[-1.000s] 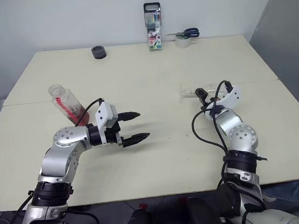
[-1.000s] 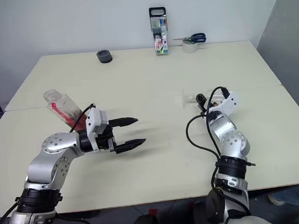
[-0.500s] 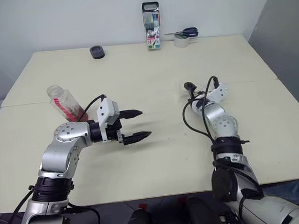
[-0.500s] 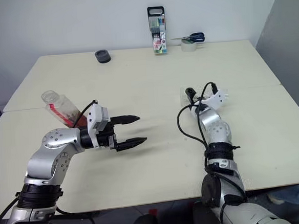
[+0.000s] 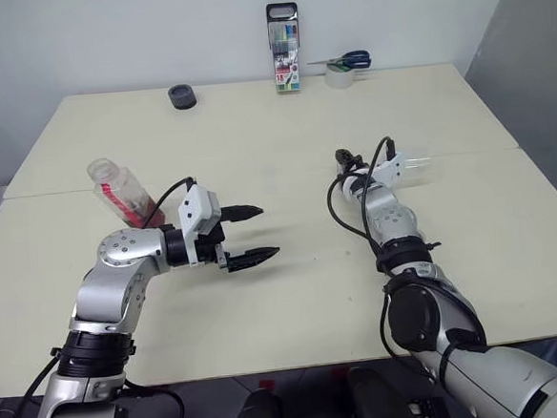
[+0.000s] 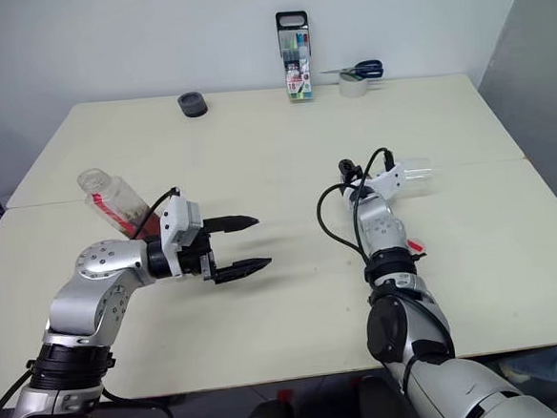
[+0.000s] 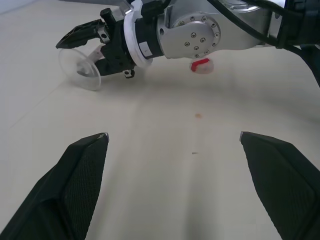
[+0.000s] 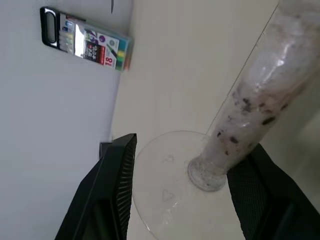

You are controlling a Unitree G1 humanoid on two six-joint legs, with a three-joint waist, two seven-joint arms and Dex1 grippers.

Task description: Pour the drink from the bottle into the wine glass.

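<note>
the wine glass (image 8: 210,165) is thin, brittle and slippery; the right gripper (image 8: 190,200), jaws part-closed astride its stem, should clamp there gently.

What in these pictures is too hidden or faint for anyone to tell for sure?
- Drink level: in the head views the left arm covers the lower end of the leaning bottle.
- Wine glass: its bowl is cut off by the right wrist view's edge.
- Small red-and-white thing: partly under the right arm in the left wrist view, so what it is stays unclear.
- Marker case: print too small in the head views.
</note>
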